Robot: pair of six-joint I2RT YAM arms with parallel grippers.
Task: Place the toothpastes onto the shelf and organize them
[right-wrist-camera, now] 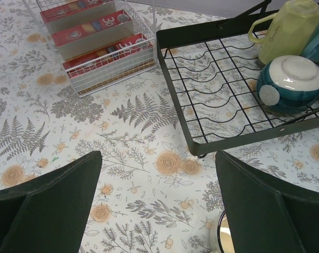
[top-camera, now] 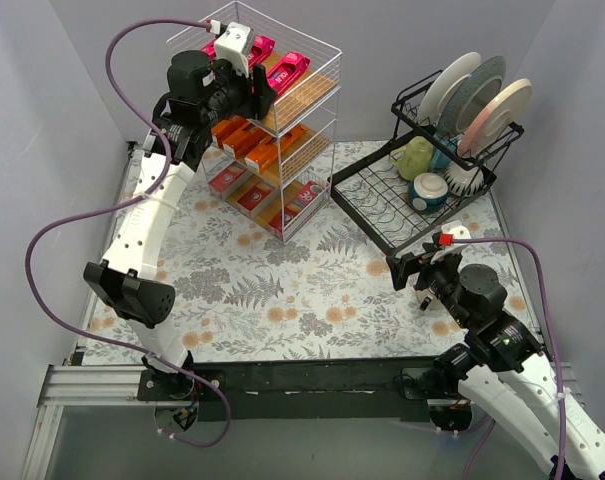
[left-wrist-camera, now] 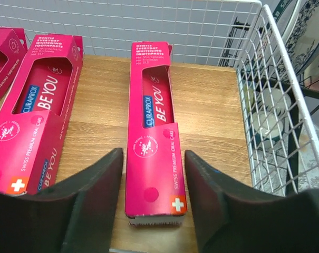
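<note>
The white wire shelf [top-camera: 325, 62] stands at the back left with wooden boards. Pink toothpaste boxes [top-camera: 287, 70] lie on its top tier, orange ones [top-camera: 257, 145] on the middle tier and dark red "3D" ones [top-camera: 252, 195] on the bottom tier. My left gripper [top-camera: 264, 95] is at the top tier. In the left wrist view it [left-wrist-camera: 154, 155] is open, with a finger on each side of a pink box [left-wrist-camera: 154, 121] lying flat on the board [left-wrist-camera: 212, 116], a gap showing on both sides. Two more pink boxes [left-wrist-camera: 40, 110] lie to its left. My right gripper [right-wrist-camera: 158, 158] is open and empty above the floral tablecloth.
A black wire dish rack [top-camera: 382, 225] with plates [top-camera: 482, 100], a yellow-green mug [right-wrist-camera: 288, 29] and a blue-white bowl [right-wrist-camera: 291, 79] stands at the back right, just beyond my right gripper. The shelf's wire side wall [left-wrist-camera: 270, 105] is right of the left gripper.
</note>
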